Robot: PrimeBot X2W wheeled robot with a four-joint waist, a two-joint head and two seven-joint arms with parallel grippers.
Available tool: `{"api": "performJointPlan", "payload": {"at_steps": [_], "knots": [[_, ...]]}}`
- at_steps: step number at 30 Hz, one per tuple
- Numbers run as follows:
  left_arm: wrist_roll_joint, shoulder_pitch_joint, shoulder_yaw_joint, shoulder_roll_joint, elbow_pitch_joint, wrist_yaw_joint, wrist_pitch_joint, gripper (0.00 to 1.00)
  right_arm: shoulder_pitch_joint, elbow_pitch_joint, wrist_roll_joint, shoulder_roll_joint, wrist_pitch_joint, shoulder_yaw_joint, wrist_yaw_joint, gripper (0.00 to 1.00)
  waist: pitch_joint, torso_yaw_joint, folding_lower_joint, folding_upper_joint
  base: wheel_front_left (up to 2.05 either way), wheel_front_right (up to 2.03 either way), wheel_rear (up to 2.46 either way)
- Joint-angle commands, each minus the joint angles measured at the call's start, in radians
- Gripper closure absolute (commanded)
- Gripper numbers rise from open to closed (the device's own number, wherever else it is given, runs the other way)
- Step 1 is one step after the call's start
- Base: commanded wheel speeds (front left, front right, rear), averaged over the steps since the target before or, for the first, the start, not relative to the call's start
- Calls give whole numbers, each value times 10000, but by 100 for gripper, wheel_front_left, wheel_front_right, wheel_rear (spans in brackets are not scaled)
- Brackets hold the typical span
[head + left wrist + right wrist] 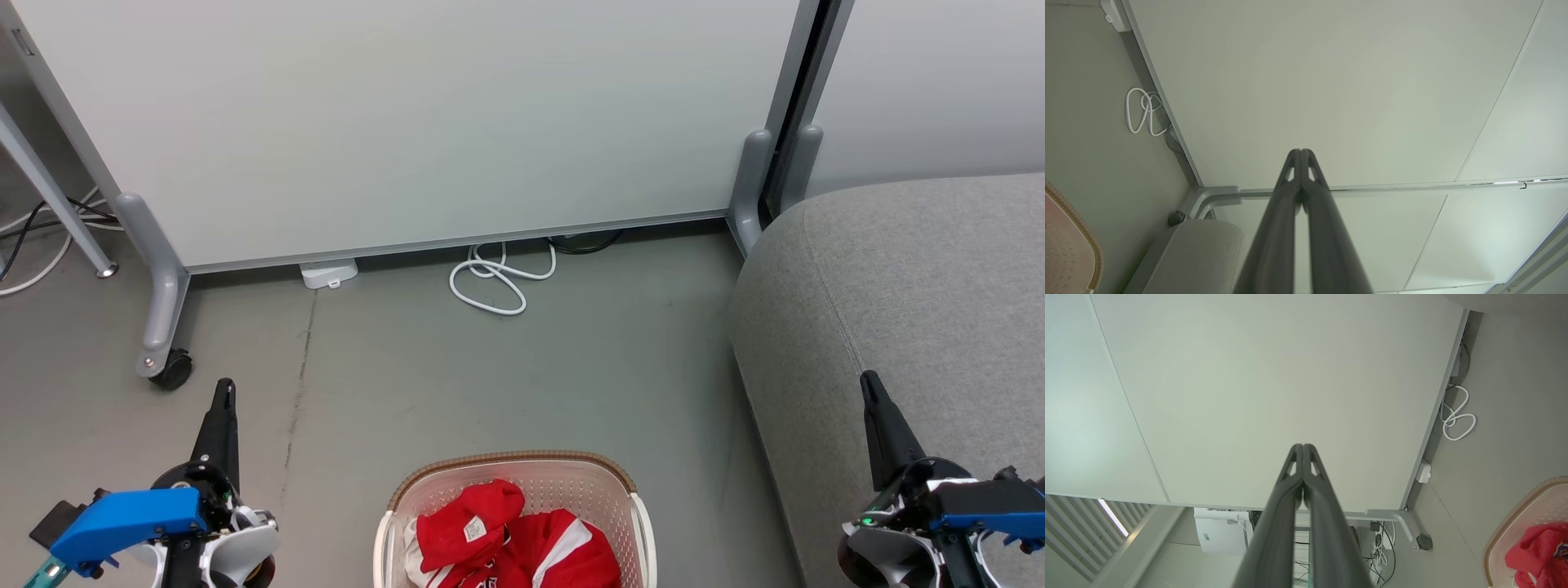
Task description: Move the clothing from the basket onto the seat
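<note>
We found the red clothing (pixel 510 543) bunched inside the laundry basket (pixel 513 457), a cream perforated tub with a brown woven-look rim. White trim showed across the red folds and a small white label lay on top. The basket stood on the grey floor (pixel 392 367) at its near edge, roughly midway between our two arms. The grey fabric sofa (pixel 922 278) filled the floor's right side, close beside the basket but not touching it, and nothing lay on the part of its cushion that we could see.

Our left claw (pixel 224 385) hung above the floor to the basket's left, well apart from it. Its two dark fingers (pixel 1274 232) were pressed together at the tips and pinched nothing. Our right claw (pixel 867 380) hung over the sofa's front part, its fingers (pixel 1331 526) likewise pressed together and bare. Both claws pointed toward the far side of the floor.

There a pale partition panel (pixel 408 122) stood on grey feet, one with a black caster (pixel 173 371). A white cable (pixel 496 282) lay looped at its base, near a small white adapter (pixel 329 273).
</note>
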Motion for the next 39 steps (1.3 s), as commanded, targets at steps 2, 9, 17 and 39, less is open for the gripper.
{"api": "performJointPlan", "payload": {"at_steps": [2,9,17,39], "knots": [[-25,-106,16,-10,-39,-96,24,100,-109,-29,29,-52,24,-3,30,100,0,0,0,-1,0,0,0],[-25,-106,16,-10,-39,-96,24,100,-109,-29,29,-52,24,-2,30,100,0,0,0,-1,0,0,0],[3,296,-18,-55,290,25,-29,0,245,278,0,57,-19,35,-4,0,0,0,0,-1,0,0,0],[2156,540,-447,-85,161,380,-1012,0,354,323,-2516,52,-1003,572,-6,0,13,-23,0,-1,0,0,0]]}}
